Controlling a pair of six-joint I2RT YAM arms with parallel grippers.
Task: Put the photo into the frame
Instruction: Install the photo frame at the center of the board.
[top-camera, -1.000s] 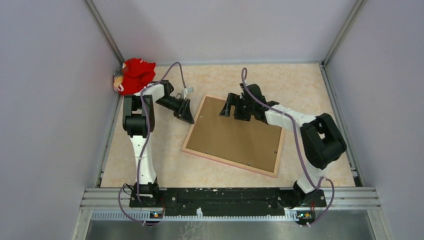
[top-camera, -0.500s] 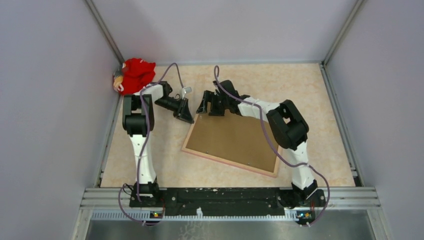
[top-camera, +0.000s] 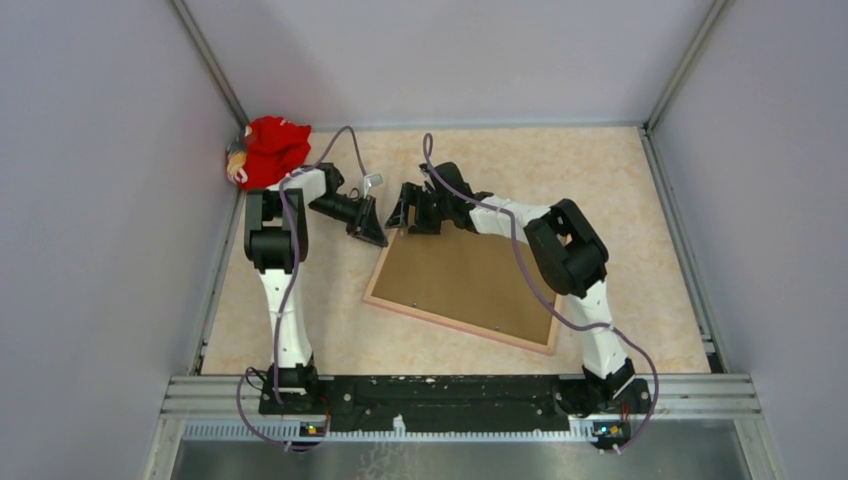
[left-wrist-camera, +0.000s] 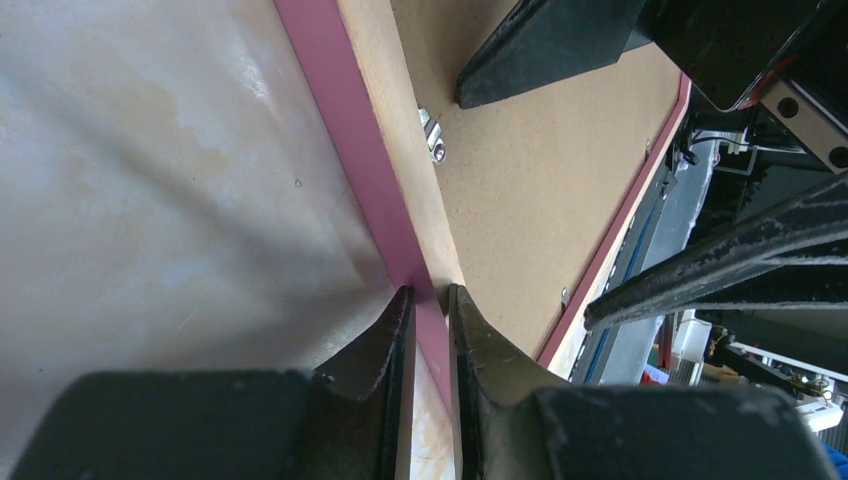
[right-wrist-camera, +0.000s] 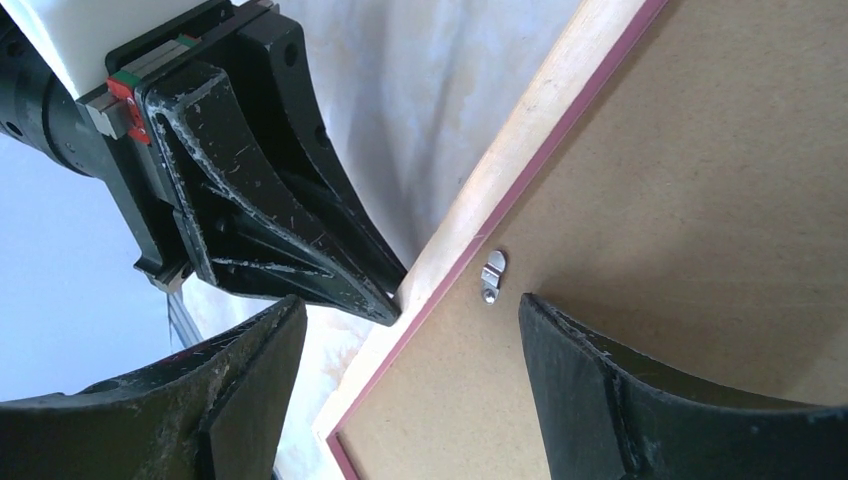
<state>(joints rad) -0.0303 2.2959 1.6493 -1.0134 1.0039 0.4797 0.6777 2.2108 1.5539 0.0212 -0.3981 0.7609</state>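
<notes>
Brown board (top-camera: 470, 285) fills the frame (top-camera: 455, 325), photo unseen; left end effector (left-wrist-camera: 430, 295) clamps its left rim; right end effector (right-wrist-camera: 405, 310), spread, straddles a clip (right-wrist-camera: 491, 275); fastening likely remains.

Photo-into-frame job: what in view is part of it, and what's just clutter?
Job:
- frame, face down
- backing board in it
- metal turn clip
- left gripper, pinching the frame's rim
- right gripper, open over the clip
- photo: not visible

Lying about:
- red fabric bundle, far left corner
</notes>
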